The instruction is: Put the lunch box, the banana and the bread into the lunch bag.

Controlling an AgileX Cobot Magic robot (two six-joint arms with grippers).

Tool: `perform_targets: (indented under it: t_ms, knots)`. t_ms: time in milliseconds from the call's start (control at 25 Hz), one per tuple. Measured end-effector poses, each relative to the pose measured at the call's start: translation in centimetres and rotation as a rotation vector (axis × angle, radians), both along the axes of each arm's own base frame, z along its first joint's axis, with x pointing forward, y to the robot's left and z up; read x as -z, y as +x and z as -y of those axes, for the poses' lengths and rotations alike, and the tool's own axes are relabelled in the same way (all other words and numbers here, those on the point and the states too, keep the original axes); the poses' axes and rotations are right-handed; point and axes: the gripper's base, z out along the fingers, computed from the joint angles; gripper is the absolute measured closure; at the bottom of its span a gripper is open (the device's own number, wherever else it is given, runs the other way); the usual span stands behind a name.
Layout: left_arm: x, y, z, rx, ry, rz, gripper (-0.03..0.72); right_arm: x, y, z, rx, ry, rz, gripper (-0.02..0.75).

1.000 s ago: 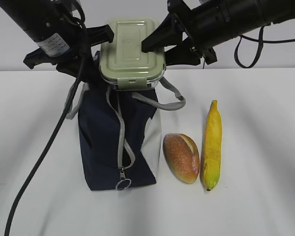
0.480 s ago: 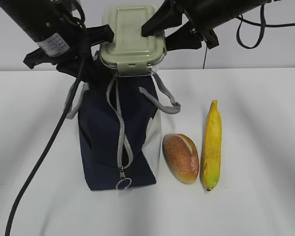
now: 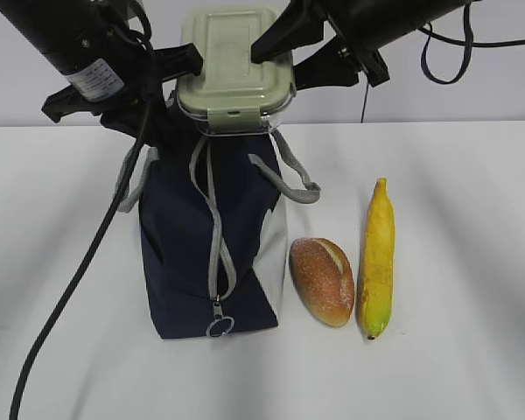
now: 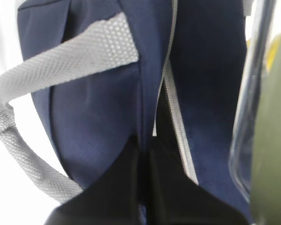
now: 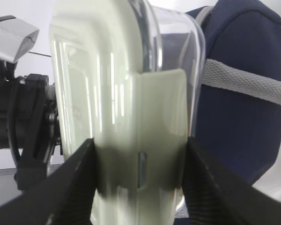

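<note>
— So where's the lunch box (image 3: 236,74) right now?
— Clamped across its lid and base between the right gripper's (image 5: 138,183) spread jaws, hanging just above the lunch bag (image 3: 212,254) mouth.
— And the left gripper (image 4: 144,187)?
— Pressed together on the bag's fabric edge beside the zipper, holding the mouth open.
— What could go wrong?
— The box looks wider than the gap. If it catches the rim, the bag may topple toward the bread (image 3: 322,281) and banana (image 3: 376,260), which lie well below the right hand.
</note>
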Motion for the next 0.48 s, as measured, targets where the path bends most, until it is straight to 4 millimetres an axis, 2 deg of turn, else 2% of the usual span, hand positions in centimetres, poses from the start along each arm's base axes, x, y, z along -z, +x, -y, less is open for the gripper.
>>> perform_targets:
  t_ms: [240, 480]
  knots:
    - [0.0, 0.0, 0.0, 0.0, 0.0, 0.001, 0.688, 2.3, 0.4, -1.2, -0.04, -0.011, -0.071, 0.338]
    - [0.0, 0.0, 0.0, 0.0, 0.0, 0.002, 0.688, 3.0, 0.2, -1.4, -0.046, -0.091, -0.099, 0.338]
